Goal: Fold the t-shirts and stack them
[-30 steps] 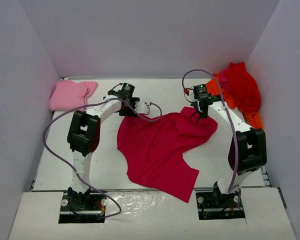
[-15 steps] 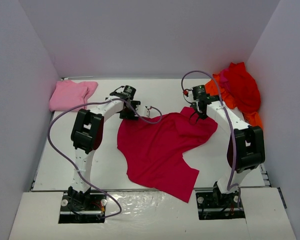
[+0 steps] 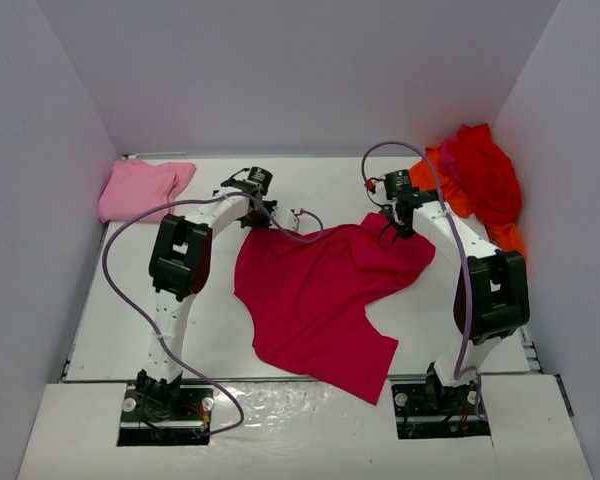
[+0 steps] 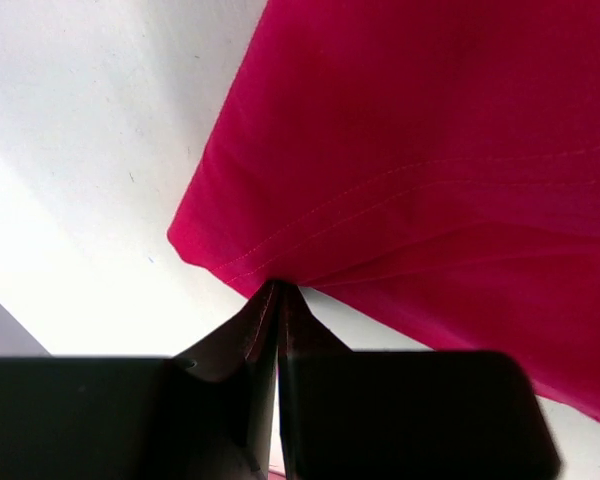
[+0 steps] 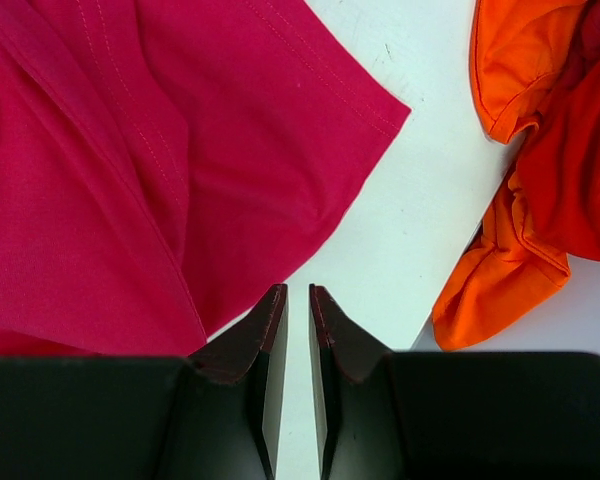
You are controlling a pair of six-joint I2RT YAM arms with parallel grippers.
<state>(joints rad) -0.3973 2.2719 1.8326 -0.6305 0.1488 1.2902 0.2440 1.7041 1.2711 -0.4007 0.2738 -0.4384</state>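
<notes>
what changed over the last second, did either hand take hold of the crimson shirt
The left hand eased in toward the crimson t-shirt and went from open to shut, pinching the hem edge at its far left. The right hand stayed at the shirt's far right corner, jaws narrowly apart. The crimson shirt's spread, the pink t-shirt, the red t-shirt and the orange t-shirt did not visibly move.

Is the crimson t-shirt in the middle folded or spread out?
Spread out, not folded: the crimson t-shirt lies open across the table, rumpled at its right side, with the left hand pinched shut on its hem.
</notes>
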